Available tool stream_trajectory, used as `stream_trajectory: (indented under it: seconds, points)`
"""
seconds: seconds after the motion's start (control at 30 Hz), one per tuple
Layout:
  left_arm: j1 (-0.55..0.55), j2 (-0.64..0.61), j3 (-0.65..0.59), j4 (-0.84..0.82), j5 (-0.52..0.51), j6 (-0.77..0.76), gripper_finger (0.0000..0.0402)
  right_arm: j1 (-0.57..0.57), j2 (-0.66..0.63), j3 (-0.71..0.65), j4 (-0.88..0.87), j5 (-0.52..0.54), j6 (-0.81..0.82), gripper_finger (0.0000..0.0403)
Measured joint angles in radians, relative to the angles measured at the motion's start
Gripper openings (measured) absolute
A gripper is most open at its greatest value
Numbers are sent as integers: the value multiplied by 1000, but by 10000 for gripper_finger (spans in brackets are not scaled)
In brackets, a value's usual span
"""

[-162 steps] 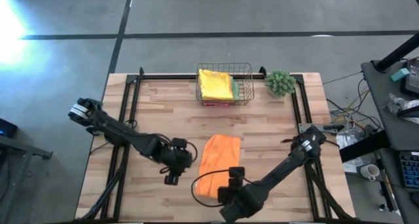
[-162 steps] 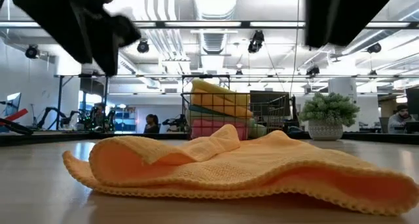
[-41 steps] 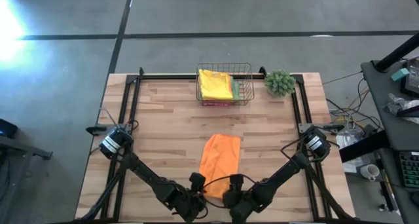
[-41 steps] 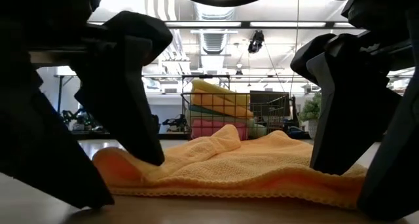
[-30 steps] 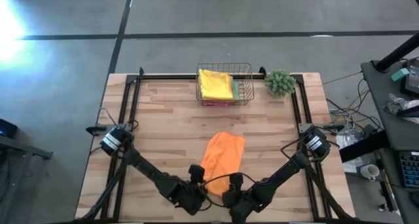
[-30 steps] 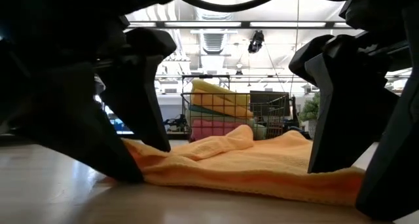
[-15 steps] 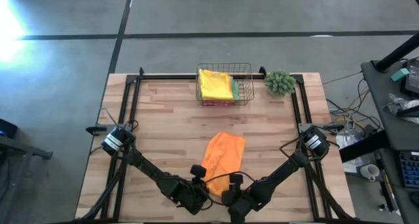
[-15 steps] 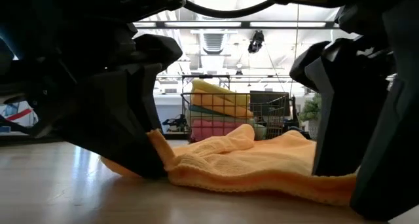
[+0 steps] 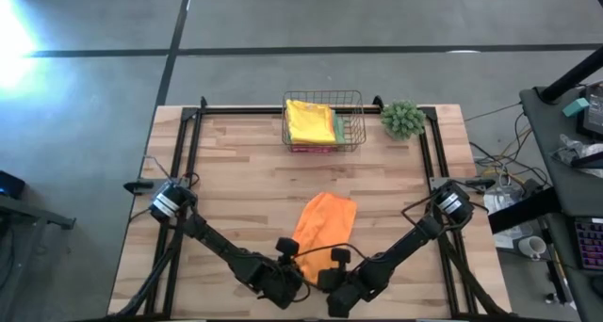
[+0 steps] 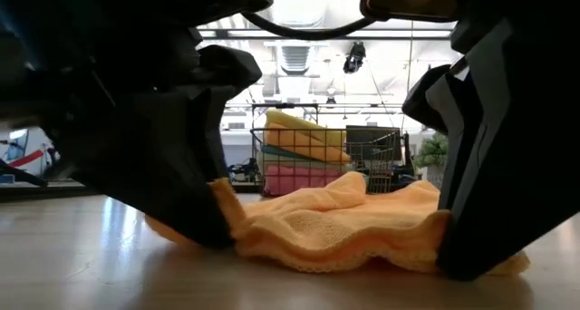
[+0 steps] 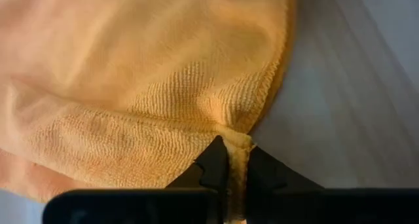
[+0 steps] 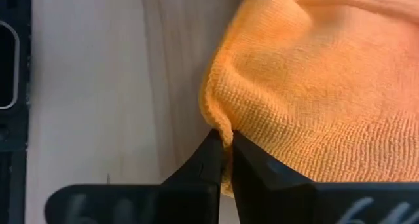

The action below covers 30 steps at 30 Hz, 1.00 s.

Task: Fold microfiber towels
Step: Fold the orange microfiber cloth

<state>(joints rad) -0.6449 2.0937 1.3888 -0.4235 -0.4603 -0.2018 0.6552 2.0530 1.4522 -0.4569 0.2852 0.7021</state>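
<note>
Both grippers pinching the soft orange microfiber towel (image 9: 323, 224) near edge, low centre of the high view.

Left gripper (image 11: 230, 164) and right gripper (image 12: 222, 145) are clamped on its corners, probably; next, lift evenly toward the copper wire basket (image 9: 323, 120) and fold it over.

Grey concrete floor (image 9: 94, 96) all round the wooden bench (image 9: 236, 171). A cluttered desk (image 9: 565, 124) stands to one side. Strip lights (image 10: 308, 33) hang overhead.

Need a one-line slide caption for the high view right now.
Both grippers, left and right, pinch the near edge of the orange towel; basket of towels and plant behind.
</note>
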Motion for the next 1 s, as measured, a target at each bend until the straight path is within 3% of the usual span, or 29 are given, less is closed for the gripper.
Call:
stream_trajectory:
  seconds: [0.4, 0.67, 0.83, 1.0]
  points:
    - [-7, -65, 116, -114, 305, -43, 13, 59, -99, 23, 3, -27, 98, 10]
    - [-7, -82, 189, -189, 382, -190, 13, 82, -100, 150, -75, -77, 131, 10]
    - [-7, -96, 190, -192, 380, -238, 13, 83, -100, 232, -219, -67, 128, 10]
    - [5, -114, 244, -301, 371, -240, 13, 87, -100, 275, -281, -21, 129, 11]
